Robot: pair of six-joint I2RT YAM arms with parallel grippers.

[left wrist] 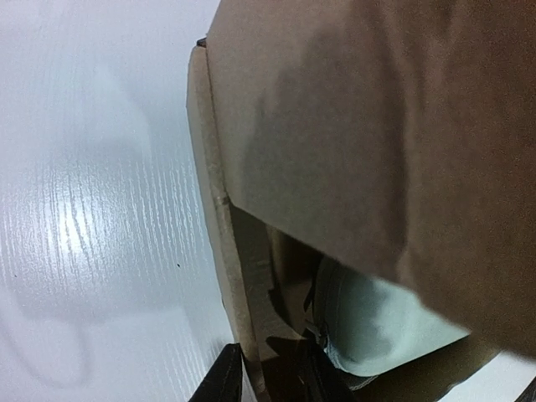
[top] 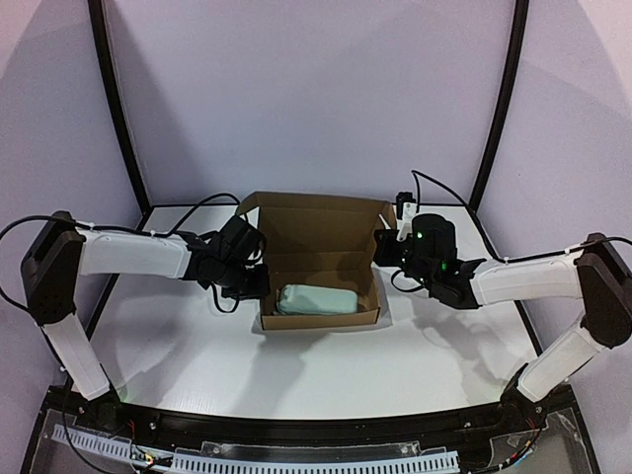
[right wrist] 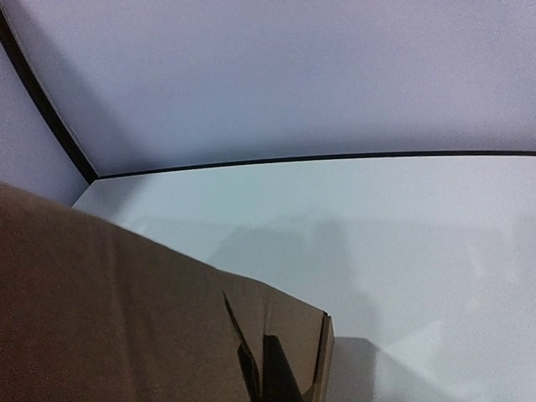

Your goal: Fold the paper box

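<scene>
The paper box (top: 318,259) is brown cardboard and stands at the middle of the table with its lid upright at the back. My left gripper (top: 259,280) is at the box's left wall. In the left wrist view (left wrist: 266,383) one finger is outside that wall (left wrist: 219,251) and one inside, open around it. My right gripper (top: 383,247) is at the lid's right side flap. In the right wrist view (right wrist: 266,377) the dark fingers (right wrist: 278,373) pinch a fold of the cardboard (right wrist: 126,318), which hides most of them.
A pale translucent object (top: 316,299) lies inside the box and also shows in the left wrist view (left wrist: 377,322). The white table (top: 316,365) stretches around the box, with black frame posts (top: 118,109) and grey walls behind.
</scene>
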